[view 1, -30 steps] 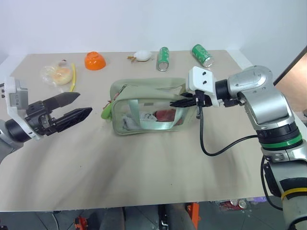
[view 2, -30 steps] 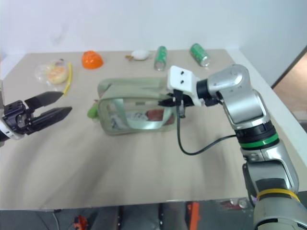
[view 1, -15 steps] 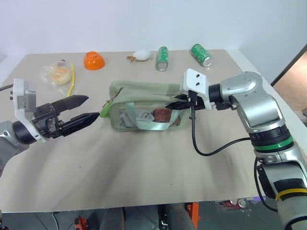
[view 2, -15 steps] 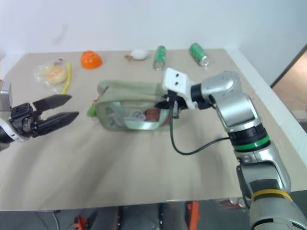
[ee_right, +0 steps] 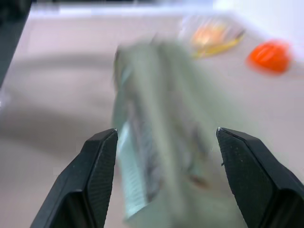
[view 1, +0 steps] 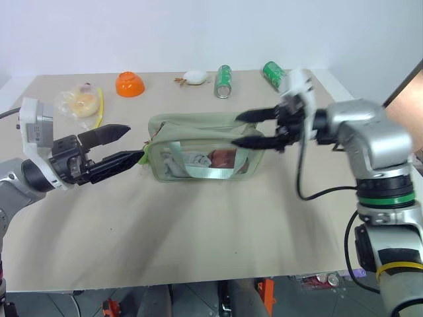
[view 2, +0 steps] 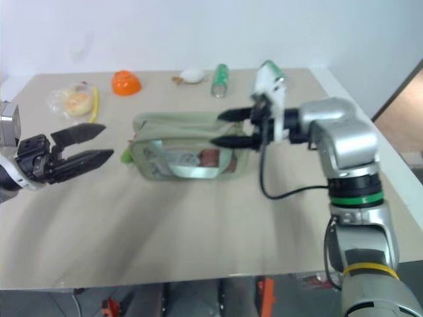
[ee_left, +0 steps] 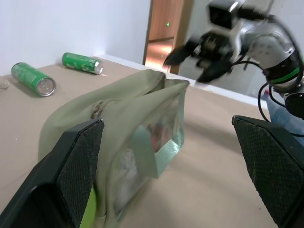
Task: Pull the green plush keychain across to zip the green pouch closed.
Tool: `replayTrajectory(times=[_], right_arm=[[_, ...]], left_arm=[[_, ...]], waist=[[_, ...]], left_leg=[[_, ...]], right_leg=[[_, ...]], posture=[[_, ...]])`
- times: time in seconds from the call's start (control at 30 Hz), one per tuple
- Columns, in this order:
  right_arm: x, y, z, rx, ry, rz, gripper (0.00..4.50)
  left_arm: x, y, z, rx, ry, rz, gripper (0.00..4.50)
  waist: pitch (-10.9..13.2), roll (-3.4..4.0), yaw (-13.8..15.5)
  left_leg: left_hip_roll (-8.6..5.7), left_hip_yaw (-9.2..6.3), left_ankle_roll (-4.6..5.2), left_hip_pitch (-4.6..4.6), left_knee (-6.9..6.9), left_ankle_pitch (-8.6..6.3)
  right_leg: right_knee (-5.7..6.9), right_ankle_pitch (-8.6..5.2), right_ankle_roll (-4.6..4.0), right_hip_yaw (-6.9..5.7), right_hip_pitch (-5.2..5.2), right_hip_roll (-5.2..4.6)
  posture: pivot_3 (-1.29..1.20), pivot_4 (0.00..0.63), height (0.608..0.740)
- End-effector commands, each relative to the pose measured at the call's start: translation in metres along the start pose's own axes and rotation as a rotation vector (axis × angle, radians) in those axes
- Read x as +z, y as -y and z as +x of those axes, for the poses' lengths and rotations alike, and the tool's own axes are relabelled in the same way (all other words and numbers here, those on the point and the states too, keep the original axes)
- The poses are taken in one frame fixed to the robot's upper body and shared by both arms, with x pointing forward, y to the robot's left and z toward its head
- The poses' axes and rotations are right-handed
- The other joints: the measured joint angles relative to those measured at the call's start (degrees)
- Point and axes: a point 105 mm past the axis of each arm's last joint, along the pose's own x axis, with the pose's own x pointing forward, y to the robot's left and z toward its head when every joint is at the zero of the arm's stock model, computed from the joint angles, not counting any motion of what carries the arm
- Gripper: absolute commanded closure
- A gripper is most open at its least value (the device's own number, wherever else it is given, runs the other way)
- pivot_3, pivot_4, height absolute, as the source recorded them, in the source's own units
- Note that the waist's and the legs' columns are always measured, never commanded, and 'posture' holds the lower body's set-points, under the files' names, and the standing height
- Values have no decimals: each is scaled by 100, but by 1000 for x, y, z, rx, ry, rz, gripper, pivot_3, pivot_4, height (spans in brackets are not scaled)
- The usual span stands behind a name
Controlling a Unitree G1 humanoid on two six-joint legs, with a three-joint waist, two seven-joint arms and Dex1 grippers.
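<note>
Both claws spread wide and empty, one at each end of the green pouch.

Nearest, at the left of the frame, the left claw (view 1: 122, 144) stands wide open, holding nothing, its lower fingertip just beside the green plush keychain (view 1: 139, 158), which hangs at the left end of the green pouch (view 1: 195, 142) in the middle of the counter (view 1: 198, 224). At centre right the right claw (view 1: 250, 129), fingers parted, hovers above the pouch's right end, gripping nothing. Bare counter lies open in front of the pouch down to the near edge. Farther back, near the far edge, sit a clear plastic bag (view 1: 79, 102), an orange bowl (view 1: 130, 83) and two green cans (view 1: 223, 80).
</note>
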Motion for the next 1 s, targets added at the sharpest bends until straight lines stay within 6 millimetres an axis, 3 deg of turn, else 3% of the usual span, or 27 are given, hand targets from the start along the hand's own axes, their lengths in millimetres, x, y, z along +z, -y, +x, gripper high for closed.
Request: replayTrajectory(times=[0.03, 0.2, 0.33, 0.5, 0.7, 0.73, 0.87, 0.9, 0.93, 1.0], right_arm=[[6, 3, -17, -38, 30, -12, 1061], [-25, 1, -29, -78, -78, 27, 1061], [-44, 2, -23, -93, -128, 49, 1061], [-57, 6, -11, -97, -145, 61, 1061], [-56, 10, -5, -88, -125, 60, 1061], [-57, 10, -4, -85, -123, 58, 1605], [-58, 5, -2, -62, -113, 51, 2828], [-58, 4, -2, -61, -112, 51, 3030], [-59, 3, -1, -58, -109, 52, 3696], [-59, 1, -1, -54, -105, 53, 4366]], left_arm=[[10, -7, -8, 34, 70, -8, 0], [9, -15, -15, 73, 93, -42, 0], [4, -17, -17, 83, 77, -49, 0], [-1, -15, -15, 73, 49, -48, 0], [1, -2, -4, 4, 14, -9, 0], [2, 0, -2, -5, 12, -2, 0], [5, 0, 1, -11, 17, 12, 0], [4, -4, -1, 9, 15, 10, 0], [2, -9, -4, 33, 13, 4, 0], [-2, -19, -10, 89, 14, -13, 0]], waist=[[0, 0, 0], [0, -1, 0], [0, -1, -25], [1, -3, -25], [1, -3, -16], [1, -3, -15], [1, -3, -12], [1, -3, -14], [1, -3, -14], [1, -3, -14]], left_leg=[[0, 0, 1, 0, 0, 0], [0, 1, 1, 0, 0, -1], [0, 5, 1, 1, 1, -1], [-1, 4, 1, 3, 2, 0], [-3, 4, 1, -2, 4, -1], [-3, 4, 1, -2, 4, -1], [-3, 3, 1, -1, 4, -1], [-3, 4, 1, -1, 4, -1], [-3, 4, 1, 0, 4, -1], [-3, 4, 1, 0, 4, -1]], right_leg=[[0, 0, 0, 1, -1, 0], [0, 0, 0, 5, -2, 1], [0, 2, 2, 12, -5, 2], [0, 4, 1, 13, -5, 4], [0, 4, 3, 17, -6, 4], [0, 4, 3, 17, -6, 4], [0, 4, 3, 16, -6, 4], [0, 4, 3, 17, -6, 4], [0, 5, 4, 19, -5, 4], [0, 5, 4, 18, -5, 4]], posture=[[0, 150, 740], [0, 150, 740], [0, 150, 740], [0, 150, 740], [0, 150, 740], [0, 150, 740], [0, 150, 740], [0, 150, 740], [0, 150, 740], [0, 150, 740]])
